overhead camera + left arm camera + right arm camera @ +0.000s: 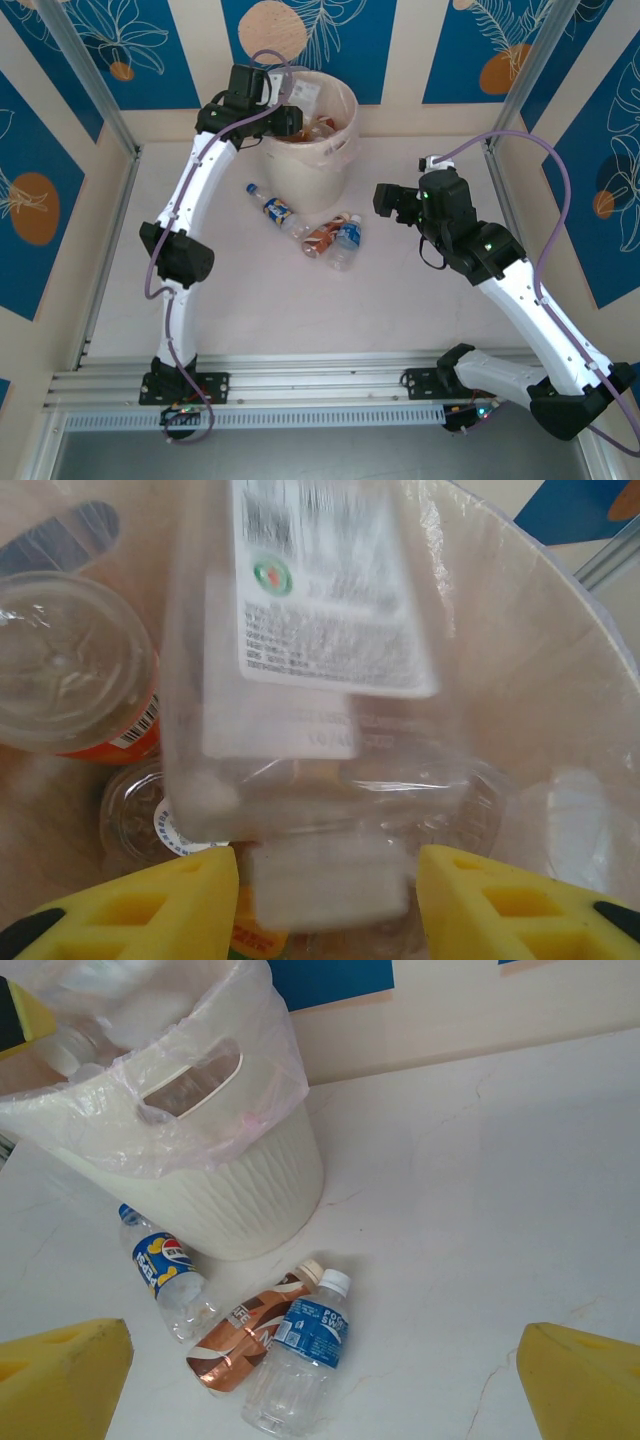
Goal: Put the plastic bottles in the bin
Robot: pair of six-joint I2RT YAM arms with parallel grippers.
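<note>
Fingers (pixel 130 905) of left gripper (pixel 328 910) stand parted just off the clear bottle (pixel 320 680) inside the bin (pixel 560 730); best to spread wider before lifting, lest it snag.

The bin (pixel 318 165) is pale cream with a ribbed lower wall, and its clear liner bag (pixel 285 1070) is tinged pink. Three clear bottles lie on the white, faintly veined surface (pixel 480 1180). The left bottle (pixel 163 1270) has a blue label with a red-and-white mark. The middle bottle (pixel 240 1340) has a coppery brown label and a cream cap. The right bottle (pixel 300 1350) has a blue label and a white cap.

In the bin, a clear bottle (pixel 300 680) carries a white label with grey print and a green roundel, beside an orange-labelled bottle (pixel 110 735).

The left hand (pixel 327 900) and right hand (pixel 320 1390) have yellow fingers (pixel 60 1380).

The far wall panels (pixel 90 50) are blue with white leaf outlines and orange discs.
</note>
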